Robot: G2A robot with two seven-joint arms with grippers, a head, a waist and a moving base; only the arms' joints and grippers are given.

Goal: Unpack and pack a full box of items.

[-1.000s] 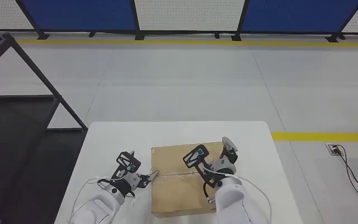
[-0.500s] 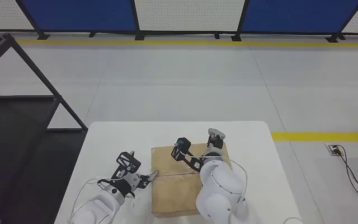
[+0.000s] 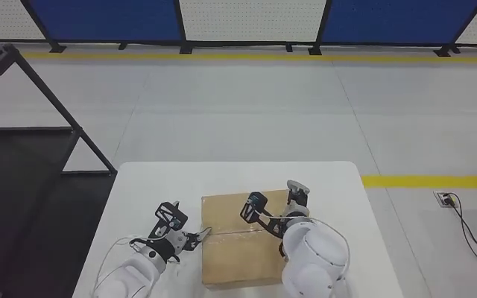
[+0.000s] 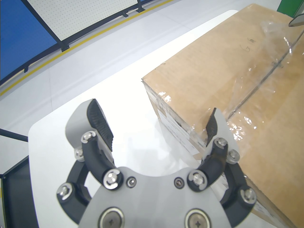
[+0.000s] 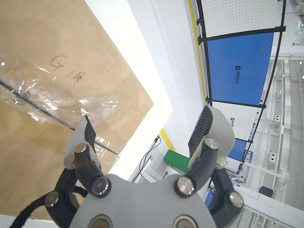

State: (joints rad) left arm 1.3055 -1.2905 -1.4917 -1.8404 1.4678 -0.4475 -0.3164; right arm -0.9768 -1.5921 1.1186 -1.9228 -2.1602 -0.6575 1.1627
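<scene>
Item under inspection: one cardboard box (image 3: pixel 237 238), closed, lying flat on the white table (image 3: pixel 149 194) in the lower centre of the top view. Its top flaps meet at a centre seam (image 4: pixel 258 84) running across the lid, and wrinkled clear tape (image 5: pixel 47 96) is stuck over that seam. Handwritten marks are on the lid, and a printed label (image 4: pixel 175 129) is on the side face that the left arm faces.

Left gripper (image 4: pixel 154 110): in the top view it sits at the box's left edge, lower left of centre. Its jaws are spread wide and grip nothing. One finger (image 4: pixel 213 124) stands over the lid's edge, just beside the taped end of the seam. The other finger (image 4: pixel 99 122) hangs over bare table beside the box. The box's upper left-hand edge and labelled side therefore lie in the gap between the jaws. Whether the finger over the lid touches the tape cannot be settled from this angle; it is at least very close.

Right gripper (image 5: pixel 146 115): in the top view it sits over the box's right portion, lower right of centre. Its jaws are likewise spread and hold nothing. One finger (image 5: pixel 87 129) lies over the lid at the opposite taped end of the seam. The other finger (image 5: pixel 201 124) is off the box, past its right-hand edge.

Surroundings: a green bin (image 5: pixel 177 160) and a black cable (image 5: pixel 147 153) are on the floor beyond the table. Blue and white partition panels (image 3: pixel 246 18) run along the top of the frame, and a yellow floor line (image 3: pixel 417 181) is at mid right.
</scene>
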